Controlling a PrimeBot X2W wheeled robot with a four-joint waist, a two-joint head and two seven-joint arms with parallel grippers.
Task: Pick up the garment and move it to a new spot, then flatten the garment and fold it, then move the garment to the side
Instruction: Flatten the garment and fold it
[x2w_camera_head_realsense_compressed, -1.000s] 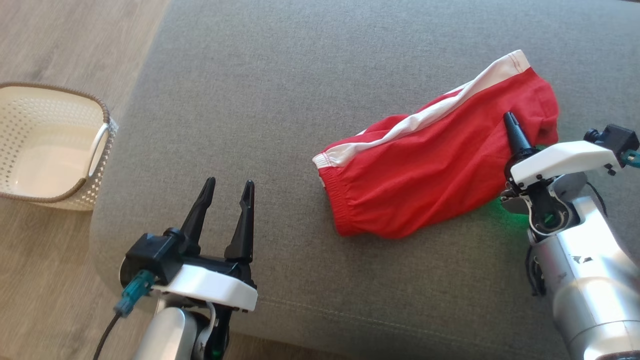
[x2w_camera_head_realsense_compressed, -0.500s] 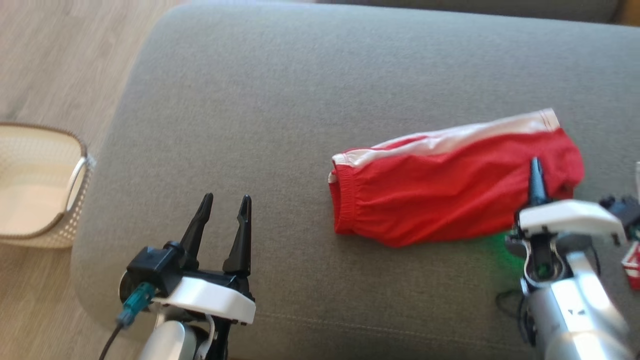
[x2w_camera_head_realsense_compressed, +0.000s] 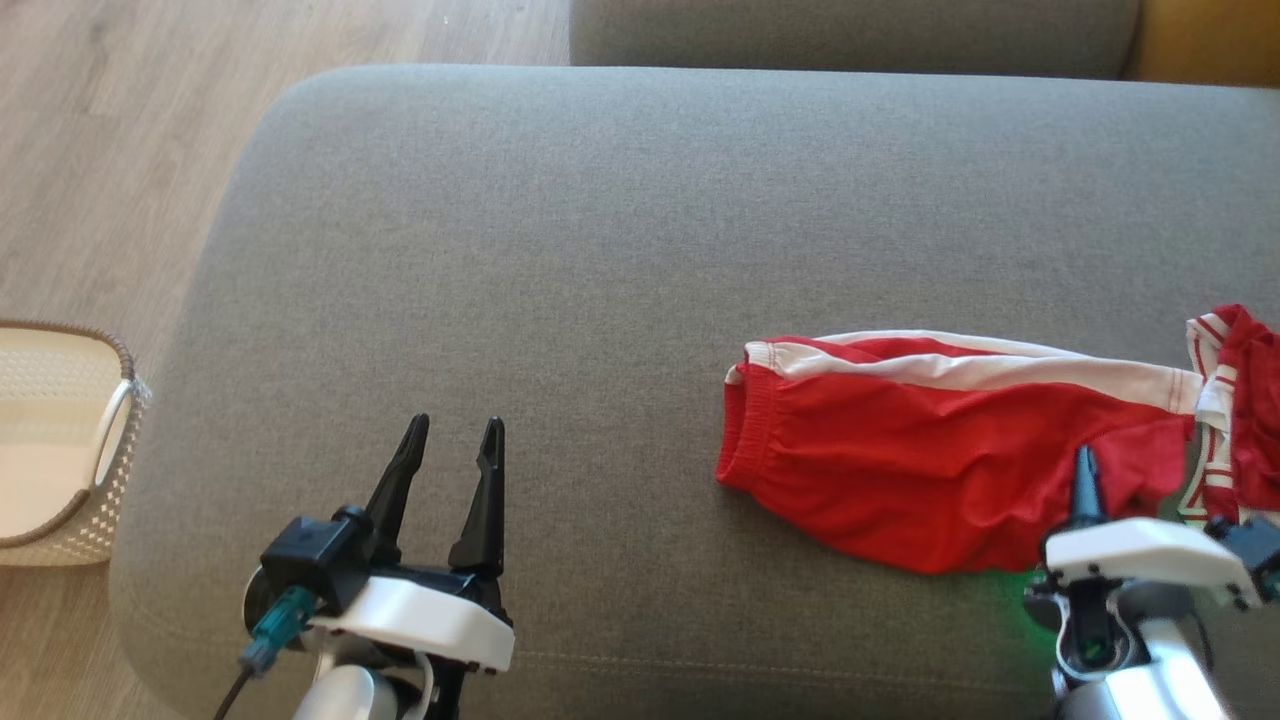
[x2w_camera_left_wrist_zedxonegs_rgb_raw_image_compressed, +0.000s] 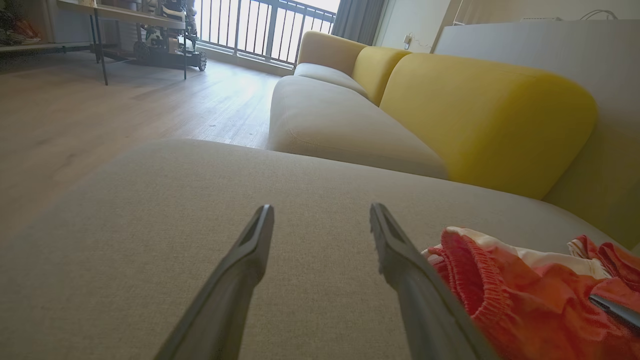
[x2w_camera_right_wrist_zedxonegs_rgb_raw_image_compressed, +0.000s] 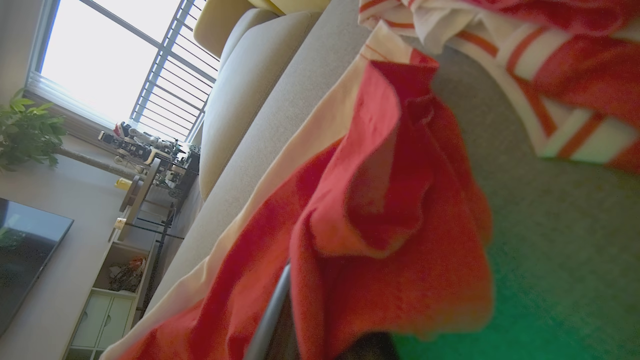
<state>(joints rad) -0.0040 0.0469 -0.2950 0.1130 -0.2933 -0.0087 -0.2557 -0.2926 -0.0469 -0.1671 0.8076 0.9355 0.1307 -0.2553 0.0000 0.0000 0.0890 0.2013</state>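
The right pincer (x2w_camera_head_realsense_compressed: 1083, 470) is clenched on the leg end of the red shorts (x2w_camera_head_realsense_compressed: 900, 470), which lie stretched along the right side of the grey sofa cushion (x2w_camera_head_realsense_compressed: 600, 250), apparently to drag them to a new spot. The left pincer (x2w_camera_head_realsense_compressed: 456, 425) hangs released over the cushion's front, free for flattening.

Red garment (x2w_camera_head_realsense_compressed: 900, 480) (white side stripe), grey cushion (x2w_camera_head_realsense_compressed: 600, 250), cream perforated basket (x2w_camera_head_realsense_compressed: 50, 370).
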